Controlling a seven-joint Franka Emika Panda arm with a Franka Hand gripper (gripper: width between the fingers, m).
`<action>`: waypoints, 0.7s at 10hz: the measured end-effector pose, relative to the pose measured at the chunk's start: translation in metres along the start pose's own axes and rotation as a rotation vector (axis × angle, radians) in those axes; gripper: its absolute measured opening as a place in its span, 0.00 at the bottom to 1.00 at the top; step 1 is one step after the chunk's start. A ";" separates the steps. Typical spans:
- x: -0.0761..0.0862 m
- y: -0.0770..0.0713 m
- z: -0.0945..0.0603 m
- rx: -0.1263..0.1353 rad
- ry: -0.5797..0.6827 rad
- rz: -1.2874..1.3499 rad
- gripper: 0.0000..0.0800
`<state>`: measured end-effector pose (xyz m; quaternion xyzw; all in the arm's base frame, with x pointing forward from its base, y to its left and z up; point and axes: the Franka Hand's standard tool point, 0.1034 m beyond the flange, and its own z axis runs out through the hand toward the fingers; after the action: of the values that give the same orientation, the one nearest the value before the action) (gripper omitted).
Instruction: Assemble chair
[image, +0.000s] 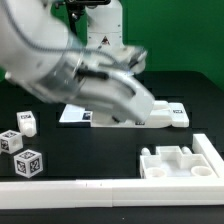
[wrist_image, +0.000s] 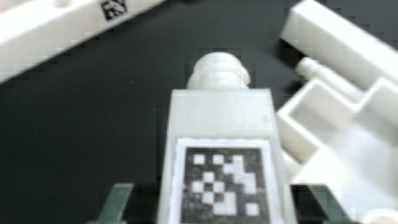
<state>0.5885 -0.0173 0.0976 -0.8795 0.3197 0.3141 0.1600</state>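
We count three small tagged cubes (image: 27, 122) (image: 10, 141) (image: 30, 161) at the left, one recessed block (image: 180, 160) near right, one thick slab (image: 172, 114) far right, one long rail (image: 100, 188) nearest us, and one tagged bar (wrist_image: 222, 130).

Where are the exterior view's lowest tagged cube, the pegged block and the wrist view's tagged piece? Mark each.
lowest tagged cube (image: 30, 162), exterior view, its tagged front face.
pegged block (image: 165, 165), exterior view, its top face.
tagged piece (wrist_image: 222, 178), wrist view, its tag.

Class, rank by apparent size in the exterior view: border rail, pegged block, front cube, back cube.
1. border rail
2. pegged block
3. front cube and back cube: alike; distance makes ranking unsure.
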 end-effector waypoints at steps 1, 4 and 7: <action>0.004 0.000 0.001 -0.019 0.089 -0.049 0.35; 0.008 -0.017 -0.003 0.026 0.333 -0.064 0.35; -0.031 -0.091 -0.009 -0.072 0.661 -0.344 0.35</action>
<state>0.6346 0.0607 0.1325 -0.9793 0.1906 -0.0072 0.0677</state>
